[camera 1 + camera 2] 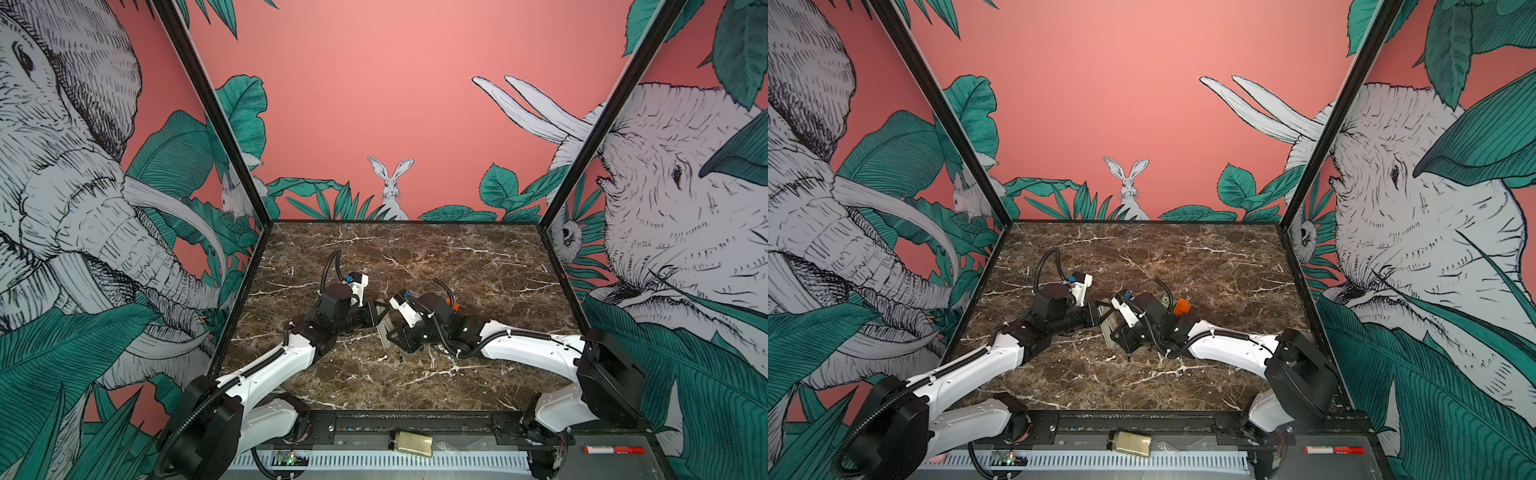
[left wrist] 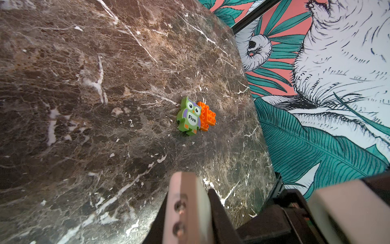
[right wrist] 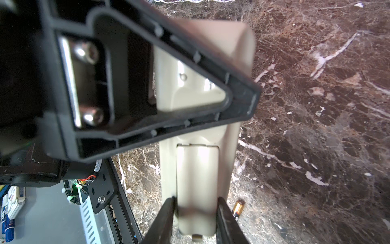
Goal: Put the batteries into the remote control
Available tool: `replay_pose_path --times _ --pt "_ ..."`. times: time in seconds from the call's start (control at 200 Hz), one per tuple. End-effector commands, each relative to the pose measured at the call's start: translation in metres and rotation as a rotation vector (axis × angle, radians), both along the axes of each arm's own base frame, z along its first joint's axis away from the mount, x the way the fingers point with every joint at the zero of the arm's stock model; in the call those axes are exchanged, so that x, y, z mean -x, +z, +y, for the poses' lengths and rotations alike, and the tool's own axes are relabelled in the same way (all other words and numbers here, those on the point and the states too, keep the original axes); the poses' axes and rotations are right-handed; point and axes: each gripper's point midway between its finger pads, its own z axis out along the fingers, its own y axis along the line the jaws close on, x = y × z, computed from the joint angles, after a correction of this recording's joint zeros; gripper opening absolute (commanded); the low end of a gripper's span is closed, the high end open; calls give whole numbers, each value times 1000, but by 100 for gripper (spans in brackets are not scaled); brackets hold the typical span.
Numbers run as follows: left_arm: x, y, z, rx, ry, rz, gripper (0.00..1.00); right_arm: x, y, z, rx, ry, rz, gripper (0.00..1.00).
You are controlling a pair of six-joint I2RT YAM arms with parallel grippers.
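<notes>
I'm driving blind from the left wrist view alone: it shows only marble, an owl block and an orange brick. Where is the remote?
Observer: The left end effector is shut on the remote, at the end away from its battery cover.
Operator: And the right end effector?
Observer: Its fingers stand either side of that cover. Whether they squeeze it is unclear.
Operator: Anything there to load?
Observer: One battery lies on the marble beside the remote's cover end.
</notes>
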Motion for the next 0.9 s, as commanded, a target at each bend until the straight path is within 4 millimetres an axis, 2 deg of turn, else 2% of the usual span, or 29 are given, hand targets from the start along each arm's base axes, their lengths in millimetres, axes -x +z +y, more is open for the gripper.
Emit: replay_pose_path --times 0.0,0.53,0.895 --pt "-2 17 -8 48 -16 -34 0 -1 17 11 -68 31 -39 31" --pt "-6 19 -7 34 -9 -47 0 0 22 10 -67 50 -62 26" --pt "-11 18 -6 19 -1 -56 0 1 16 8 -45 51 -63 23"
